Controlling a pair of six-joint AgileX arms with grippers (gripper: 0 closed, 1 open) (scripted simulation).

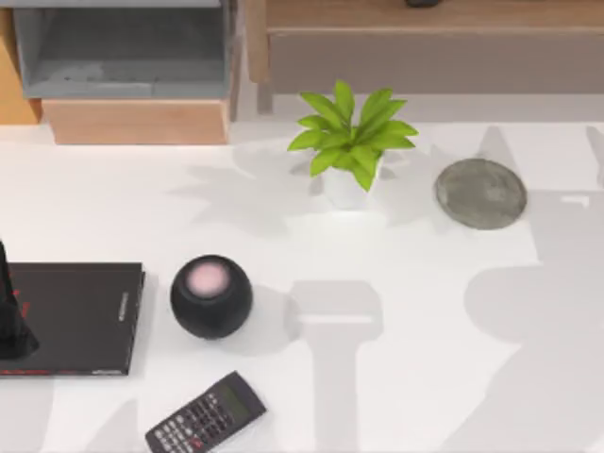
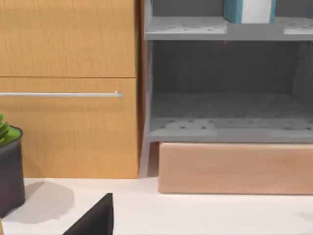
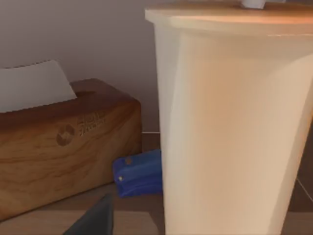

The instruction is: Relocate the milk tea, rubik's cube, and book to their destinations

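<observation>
Milk tea (image 3: 230, 122) beside wooden tissue box (image 3: 63, 147), blue object (image 3: 139, 174).

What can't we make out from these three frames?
- Milk tea, right wrist view: base and pearls cut off by the bottom edge; straw cropped at the top.
- Teal-and-white box, left wrist view: on the upper shelf, cut off by the top edge.
- Calculator, top view: key labels too small.
- Blue object, right wrist view: partly behind the cup, identity unclear.
</observation>
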